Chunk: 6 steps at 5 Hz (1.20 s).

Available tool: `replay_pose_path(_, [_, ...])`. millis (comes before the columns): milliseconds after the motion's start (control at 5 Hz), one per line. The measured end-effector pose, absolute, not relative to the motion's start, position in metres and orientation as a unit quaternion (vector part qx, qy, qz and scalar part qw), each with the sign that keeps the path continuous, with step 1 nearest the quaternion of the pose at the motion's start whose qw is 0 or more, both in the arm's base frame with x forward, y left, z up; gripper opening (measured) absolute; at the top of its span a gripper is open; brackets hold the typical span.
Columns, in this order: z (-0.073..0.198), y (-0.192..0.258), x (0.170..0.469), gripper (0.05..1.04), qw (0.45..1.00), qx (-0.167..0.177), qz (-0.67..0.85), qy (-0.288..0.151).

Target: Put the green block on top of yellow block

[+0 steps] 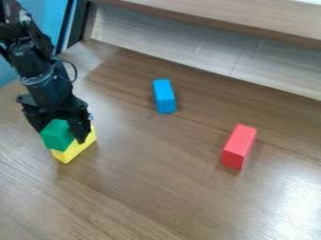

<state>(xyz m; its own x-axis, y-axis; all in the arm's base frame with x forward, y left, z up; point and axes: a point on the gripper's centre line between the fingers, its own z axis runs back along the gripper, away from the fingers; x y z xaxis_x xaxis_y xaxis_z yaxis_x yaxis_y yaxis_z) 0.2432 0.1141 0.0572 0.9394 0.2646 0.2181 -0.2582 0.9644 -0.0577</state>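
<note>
At the left of the camera view the black gripper (61,133) hangs down, shut on the green block (55,138). One finger stands along the green block's right side; the other is largely hidden. Directly below is the yellow block (76,149), lying on the table, its right end and front edge showing. The green block covers part of the yellow block's top and appears to rest on it, though whether they fully touch I cannot tell.
A blue block (164,96) lies on the wooden table (150,187) right of the gripper. Farther right is a red block (239,146). A raised wooden ledge (207,18) runs along the back.
</note>
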Motion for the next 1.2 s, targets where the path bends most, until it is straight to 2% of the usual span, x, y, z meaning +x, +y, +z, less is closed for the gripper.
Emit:
replay_pose_path(200, [0.062, 0.114, 0.243, 1.000, 0.985, -0.016, 0.134, -0.111])
replay_pose_path(600, [0.097, 0.112, 0.247, 1.000, 0.981, -0.016, 0.130, -0.145])
replay_pose_path(1000, [0.123, 0.093, 0.265, 1.000, 0.981, -0.009, 0.105, -0.160])
replay_pose_path(1200, [0.130, 0.071, 0.287, 1.000, 0.983, -0.018, 0.072, -0.168])
